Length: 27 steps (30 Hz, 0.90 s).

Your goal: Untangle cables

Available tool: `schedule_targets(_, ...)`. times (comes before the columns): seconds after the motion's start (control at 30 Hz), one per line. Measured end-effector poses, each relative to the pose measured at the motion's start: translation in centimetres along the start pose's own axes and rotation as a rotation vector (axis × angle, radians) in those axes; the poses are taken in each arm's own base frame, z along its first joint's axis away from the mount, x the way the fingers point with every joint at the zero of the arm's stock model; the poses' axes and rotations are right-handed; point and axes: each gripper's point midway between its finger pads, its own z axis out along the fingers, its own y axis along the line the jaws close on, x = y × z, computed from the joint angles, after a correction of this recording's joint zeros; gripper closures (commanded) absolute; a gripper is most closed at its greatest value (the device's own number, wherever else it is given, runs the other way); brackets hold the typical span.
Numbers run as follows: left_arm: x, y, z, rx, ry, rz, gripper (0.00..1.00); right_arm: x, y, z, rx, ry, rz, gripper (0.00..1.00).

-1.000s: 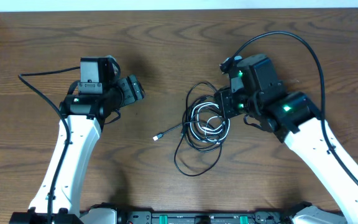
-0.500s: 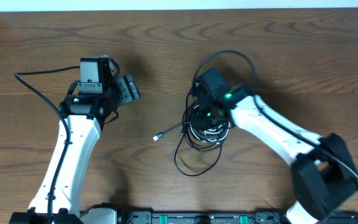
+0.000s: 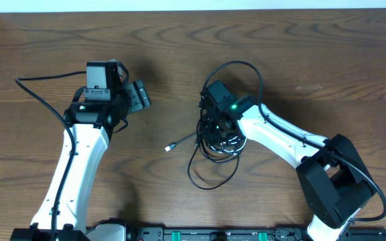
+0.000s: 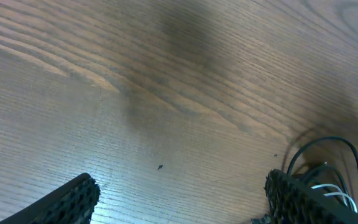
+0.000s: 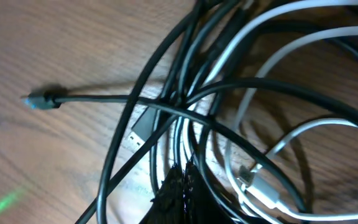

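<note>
Right now the cables are lying in one knotted heap on the table, about midway between its far and near edges and slightly toward the right edge. One black cord is trailing out of the heap toward the left edge, ending in a small plug, and a loose black loop is sagging toward the near edge. The right gripper is pressing down into the far side of the heap. In the right wrist view its fingertips are sitting tight together among crossing black strands, beside a white cord. Whether a strand is pinched between them cannot be told. The left gripper is hanging over bare wood well apart from the heap, toward the left edge, with its jaws standing wide apart and holding nothing.
</note>
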Motion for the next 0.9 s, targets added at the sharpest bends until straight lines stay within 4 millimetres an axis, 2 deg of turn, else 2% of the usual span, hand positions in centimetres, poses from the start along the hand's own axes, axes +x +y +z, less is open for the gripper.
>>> schedule_targets(0.2, 0.0, 0.0, 0.0, -0.001, 0.000, 0.000, 0.14, -0.2, -0.4, 0.0, 0.034, -0.016, 0.074, 0.99)
schedule_targets(0.27, 0.0, 0.0, 0.0, 0.000, 0.000, 0.000, 0.14, -0.2, -0.2, 0.1, 0.034, -0.021, 0.083, 0.82)
schedule_targets(0.33, 0.0, 0.0, 0.0, 0.000, 0.000, 0.000, 0.14, -0.3, 0.2, 0.2, 0.033, -0.029, 0.084, 0.54)
schedule_targets(0.4, 0.0, 0.0, 0.0, 0.000, 0.000, 0.000, 0.14, -0.3, 0.8, 0.3, 0.030, -0.037, 0.078, 0.37)
schedule_targets(0.43, 0.0, 0.0, 0.0, 0.000, 0.000, 0.000, 0.14, -0.3, 1.1, 0.3, 0.028, -0.040, 0.072, 0.32)
schedule_targets(0.47, 0.0, 0.0, 0.0, -0.001, 0.000, 0.000, 0.14, -0.3, 1.4, 0.4, 0.027, -0.045, 0.075, 0.21)
schedule_targets(0.53, 0.0, 0.0, 0.0, -0.001, 0.000, 0.000, 0.14, -0.4, 1.9, 0.5, 0.020, -0.054, 0.062, 0.10)
schedule_targets(0.7, 0.0, 0.0, 0.0, -0.001, 0.000, 0.000, 0.14, -0.5, 2.7, 0.6, 0.008, -0.066, 0.050, 0.01)
schedule_targets(0.83, 0.0, 0.0, 0.0, -0.001, 0.000, 0.000, 0.14, -0.5, 2.8, 0.7, 0.007, -0.068, 0.049, 0.01)
schedule_targets(0.9, 0.0, 0.0, 0.0, 0.000, 0.000, 0.000, 0.14, -0.3, 2.9, 1.3, 0.012, -0.056, 0.045, 0.04)
